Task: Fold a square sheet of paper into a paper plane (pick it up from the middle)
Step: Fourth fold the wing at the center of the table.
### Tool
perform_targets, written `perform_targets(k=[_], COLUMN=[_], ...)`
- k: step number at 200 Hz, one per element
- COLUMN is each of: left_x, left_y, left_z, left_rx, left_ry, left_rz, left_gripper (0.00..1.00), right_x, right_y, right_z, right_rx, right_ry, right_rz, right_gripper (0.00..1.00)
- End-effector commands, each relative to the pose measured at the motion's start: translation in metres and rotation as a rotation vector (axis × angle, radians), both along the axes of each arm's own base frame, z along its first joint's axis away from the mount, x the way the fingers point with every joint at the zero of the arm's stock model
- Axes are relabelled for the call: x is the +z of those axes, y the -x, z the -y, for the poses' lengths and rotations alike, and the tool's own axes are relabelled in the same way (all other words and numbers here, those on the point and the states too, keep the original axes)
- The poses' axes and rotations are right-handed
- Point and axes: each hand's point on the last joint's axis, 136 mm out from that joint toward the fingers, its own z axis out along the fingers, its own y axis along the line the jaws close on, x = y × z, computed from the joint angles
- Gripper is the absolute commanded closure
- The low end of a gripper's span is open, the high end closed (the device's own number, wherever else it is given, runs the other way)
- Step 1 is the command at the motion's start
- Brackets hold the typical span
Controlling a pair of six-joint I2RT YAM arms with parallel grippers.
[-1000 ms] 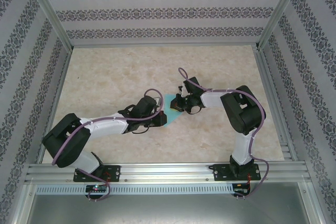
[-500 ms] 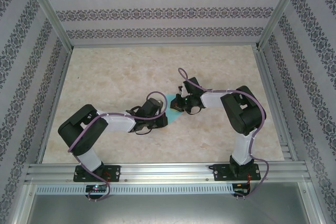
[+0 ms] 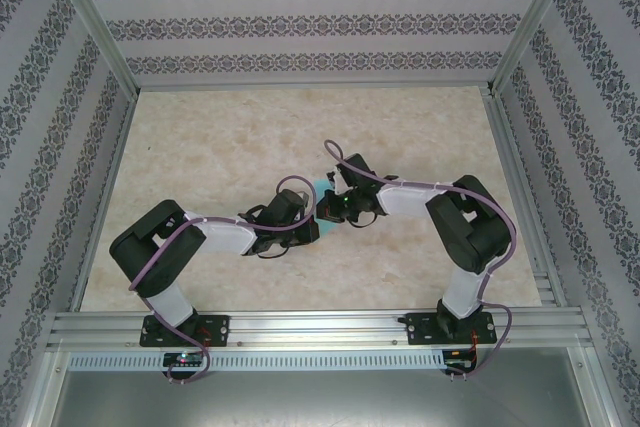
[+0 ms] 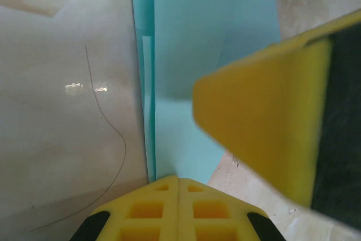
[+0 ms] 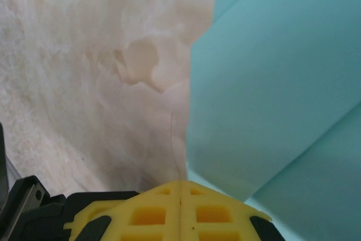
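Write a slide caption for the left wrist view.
Left gripper, shut, at the folded turquoise paper's edge on the table.

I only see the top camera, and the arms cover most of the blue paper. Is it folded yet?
Observer: Yes. In the left wrist view the paper lies in overlapping layers, with a narrow strip peeking out along its left edge.
Operator: Are the left jaws open?
Observer: No, they are shut, with the tips meeting at the paper's near edge.
Operator: And the right jaws?
Observer: Shut too. The right wrist view shows a slanted fold edge crossing the paper beside them.
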Motion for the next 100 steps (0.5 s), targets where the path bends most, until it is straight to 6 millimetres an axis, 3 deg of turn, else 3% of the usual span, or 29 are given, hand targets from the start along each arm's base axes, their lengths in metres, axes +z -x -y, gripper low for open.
perform_targets(k=[1, 46, 100], left_x=[-0.028, -0.032, -0.054], left_y=[0.022, 0.026, 0.051], left_z=[-0.021, -0.024, -0.037], left_rx=[0.011, 0.009, -0.026], left_ry=[-0.102, -0.124, -0.199], left_rz=[-0.090, -0.115, -0.247], left_gripper=[0.99, 0.99, 0.98], right_x=[-0.016, -0.042, -0.050], right_y=[0.007, 0.003, -0.036], right_z=[0.004, 0.019, 0.046], right_rx=[0.006, -0.020, -0.087], right_ry=[0.025, 0.094, 0.118], right_rz=[-0.024, -0.048, -0.010], right_gripper=[1.00, 1.00, 1.00])
